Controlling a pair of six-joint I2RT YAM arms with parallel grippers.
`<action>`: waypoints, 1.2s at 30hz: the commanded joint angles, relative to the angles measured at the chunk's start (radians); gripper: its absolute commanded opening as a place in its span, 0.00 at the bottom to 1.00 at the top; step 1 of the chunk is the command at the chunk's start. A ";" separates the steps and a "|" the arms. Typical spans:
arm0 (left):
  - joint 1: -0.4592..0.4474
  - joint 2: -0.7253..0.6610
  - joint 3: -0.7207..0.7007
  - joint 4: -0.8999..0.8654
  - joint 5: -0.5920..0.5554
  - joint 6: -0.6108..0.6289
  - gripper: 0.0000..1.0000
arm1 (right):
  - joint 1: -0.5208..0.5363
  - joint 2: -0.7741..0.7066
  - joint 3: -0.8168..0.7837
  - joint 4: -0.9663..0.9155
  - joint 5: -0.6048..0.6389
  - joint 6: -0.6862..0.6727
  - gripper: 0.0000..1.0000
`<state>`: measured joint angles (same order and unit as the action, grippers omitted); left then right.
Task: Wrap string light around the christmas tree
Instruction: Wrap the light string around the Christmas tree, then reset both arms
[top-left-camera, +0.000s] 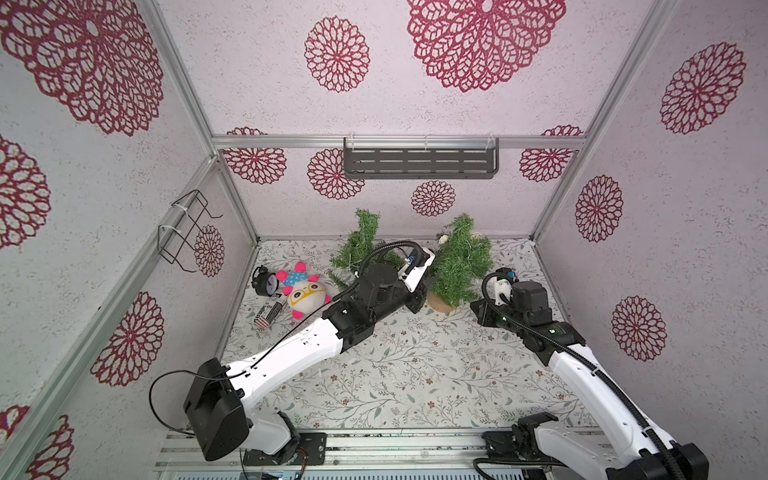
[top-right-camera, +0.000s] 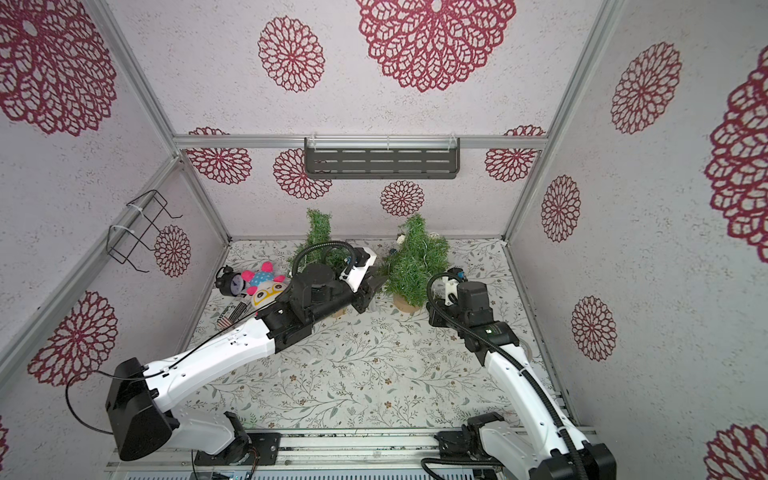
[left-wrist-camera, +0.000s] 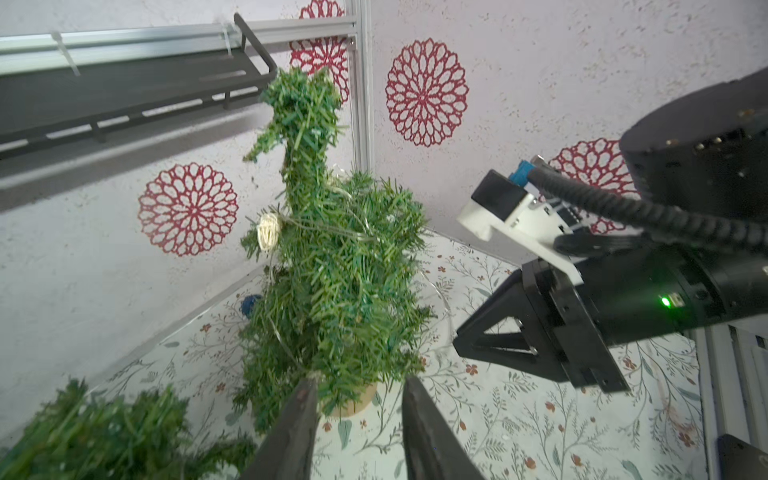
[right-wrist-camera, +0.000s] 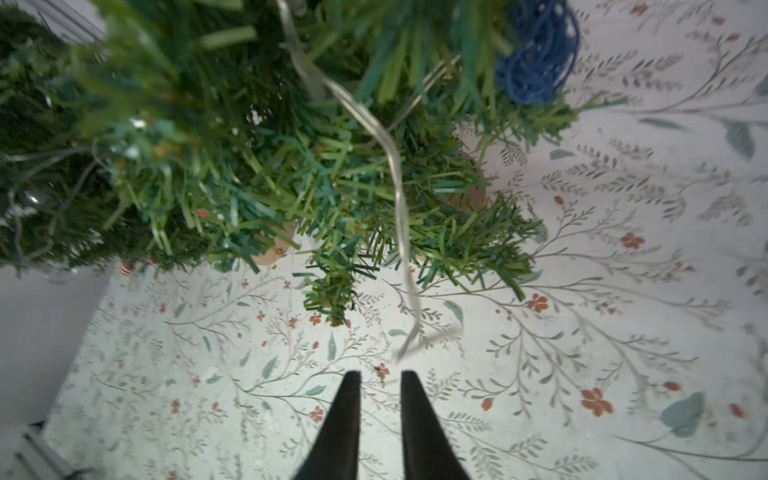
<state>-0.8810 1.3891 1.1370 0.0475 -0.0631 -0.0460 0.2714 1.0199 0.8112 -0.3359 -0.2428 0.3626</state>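
Note:
The christmas tree (top-left-camera: 461, 257) (top-right-camera: 413, 262) stands on a round wooden base at the back of the table. The string light (left-wrist-camera: 328, 226), a thin pale wire, winds through its branches. In the right wrist view a loose end of the string light (right-wrist-camera: 395, 174) hangs from the foliage down to just beyond my fingertips. My right gripper (right-wrist-camera: 380, 374) (top-left-camera: 478, 309) is open over bare table at the tree's right. My left gripper (left-wrist-camera: 359, 386) (top-left-camera: 426, 293) is open at the tree's lower left, one finger against the foliage, with the base showing through the gap.
A second small tree (top-left-camera: 359, 249) stands left of the first, partly behind my left arm. A plush toy (top-left-camera: 305, 295), alarm clock (top-left-camera: 264, 280) and striped box (top-left-camera: 270, 313) lie at the left wall. A dark shelf (top-left-camera: 419, 160) hangs on the back wall. A white wicker ball (left-wrist-camera: 268, 230) and a blue ball (right-wrist-camera: 540, 62) hang on the tree.

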 joint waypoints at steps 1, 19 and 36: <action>-0.036 -0.067 -0.054 -0.045 -0.074 -0.050 0.37 | 0.003 -0.021 0.005 -0.008 -0.002 -0.014 0.42; -0.072 -0.517 -0.382 -0.374 -0.571 -0.210 0.46 | -0.103 -0.250 -0.169 0.286 0.493 0.007 0.64; 0.565 -0.635 -0.755 0.188 -0.785 -0.022 0.63 | -0.152 -0.032 -0.568 1.011 0.839 -0.159 0.67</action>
<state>-0.3859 0.7338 0.4526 -0.0090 -0.8433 -0.1417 0.1291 0.9619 0.2749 0.4492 0.5407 0.2451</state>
